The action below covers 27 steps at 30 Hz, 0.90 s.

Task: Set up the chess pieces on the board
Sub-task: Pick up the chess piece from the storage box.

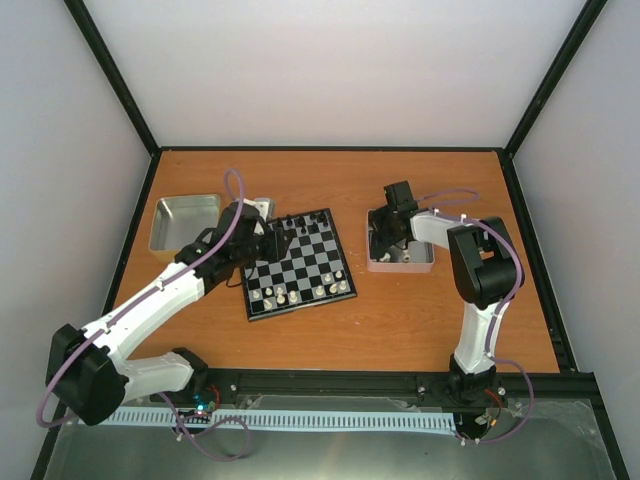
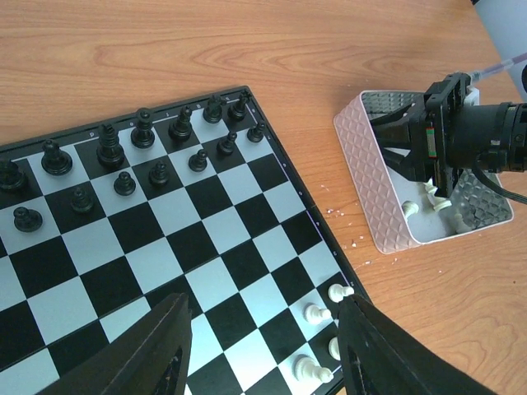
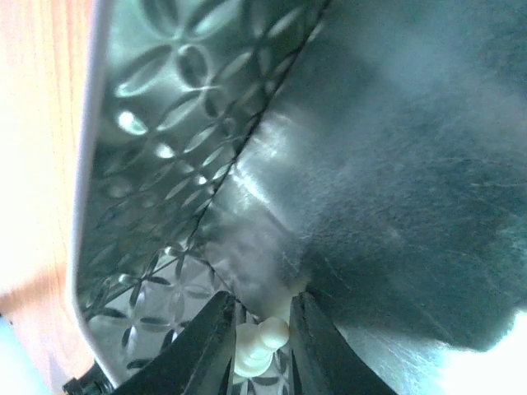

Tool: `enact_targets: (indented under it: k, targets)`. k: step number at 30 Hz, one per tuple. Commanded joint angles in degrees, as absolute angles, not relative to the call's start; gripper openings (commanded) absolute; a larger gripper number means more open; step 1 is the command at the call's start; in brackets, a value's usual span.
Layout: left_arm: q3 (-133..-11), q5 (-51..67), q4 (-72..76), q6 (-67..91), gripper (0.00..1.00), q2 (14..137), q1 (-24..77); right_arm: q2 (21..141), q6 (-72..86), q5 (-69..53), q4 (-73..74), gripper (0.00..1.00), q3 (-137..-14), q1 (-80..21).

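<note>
**Right arm gripping in tray; left arm idle over board**

Top view: the board [image 1: 298, 265] lies at table [image 1: 400, 330] centre. Several cream chess pieces [image 1: 282, 296] stand along its 6 o'clock edge, the black pieces [image 2: 107, 148] in two rows along its 12 o'clock edge. The left gripper [image 2: 263, 317] hangs over the board's 11 o'clock corner, fingers well apart, nothing between them. The right gripper [image 1: 383, 236] reaches down into the right tray [image 2: 362, 173], at 3 o'clock of the board, and its fingers [image 3: 210, 346] are pressed to either side of one cream piece [image 3: 263, 336] on the tray floor. More cream figures lie loose beside it. A second tray [image 1: 165, 215] sits at 10 o'clock.
</note>
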<state>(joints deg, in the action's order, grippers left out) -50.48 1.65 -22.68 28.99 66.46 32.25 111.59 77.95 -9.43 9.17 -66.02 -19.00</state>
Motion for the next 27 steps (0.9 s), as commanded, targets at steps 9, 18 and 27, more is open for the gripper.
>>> enact_targets:
  k: [9,18,27]
  targets:
    - [-50.8,0.9,-21.7,28.7,0.49,65.4,31.8,111.5,76.4,-2.3,12.2,0.03,-64.1,-19.6]
    - [-50.6,2.5,-21.3,30.1,0.50,64.6,31.0,98.1,61.7,4.4,7.2,0.03,-59.5,-19.6]
    - [-47.0,25.8,-7.8,30.6,0.81,63.5,30.2,84.1,48.4,-7.7,-0.2,0.03,-52.4,-20.1]
